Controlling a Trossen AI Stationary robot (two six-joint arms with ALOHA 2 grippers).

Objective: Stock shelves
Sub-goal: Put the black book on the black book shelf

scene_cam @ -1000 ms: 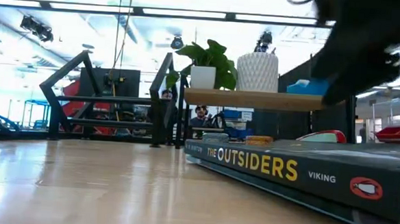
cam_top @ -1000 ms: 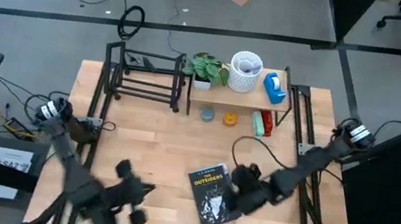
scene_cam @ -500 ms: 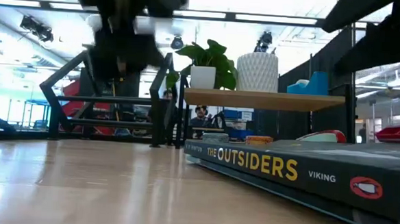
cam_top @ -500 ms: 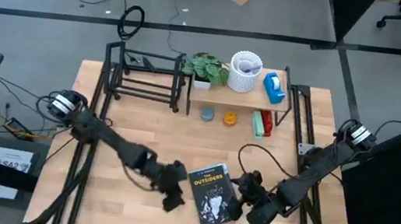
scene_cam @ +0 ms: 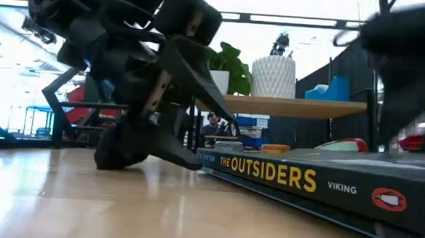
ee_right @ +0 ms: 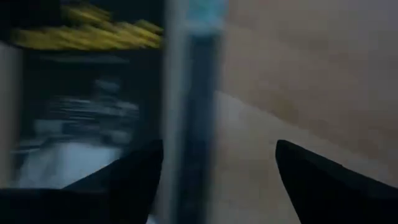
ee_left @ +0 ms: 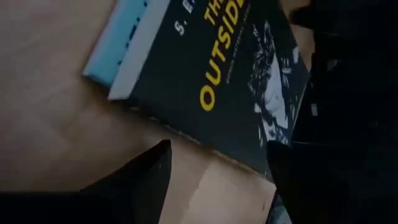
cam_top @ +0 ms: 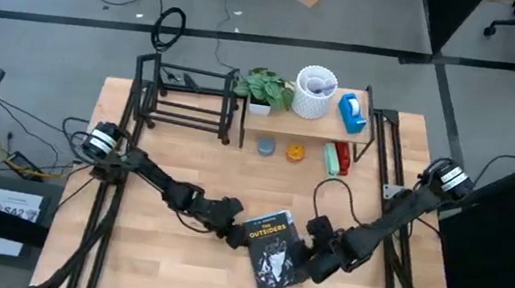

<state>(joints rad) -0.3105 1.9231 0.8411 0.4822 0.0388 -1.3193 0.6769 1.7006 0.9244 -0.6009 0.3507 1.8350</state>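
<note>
Tabletop book point(cam_top: 274, 252) between 2 grippers

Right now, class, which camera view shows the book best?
The high view: the whole book lies flat on another book, cover up. The low view shows only its spine; the left wrist view shows part of the cover; the right wrist view shows one edge.

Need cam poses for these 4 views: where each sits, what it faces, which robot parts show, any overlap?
High: overhead, straight down on table; both arms, book, wood-topped shelf, black rack.
Low: table height, level toward the shelves; left gripper near the book's spine.
Left wrist: faces the book cover between its own open fingers.
Right wrist: faces the book's edge past open fingers.
Shared: the book shows in all four.
</note>
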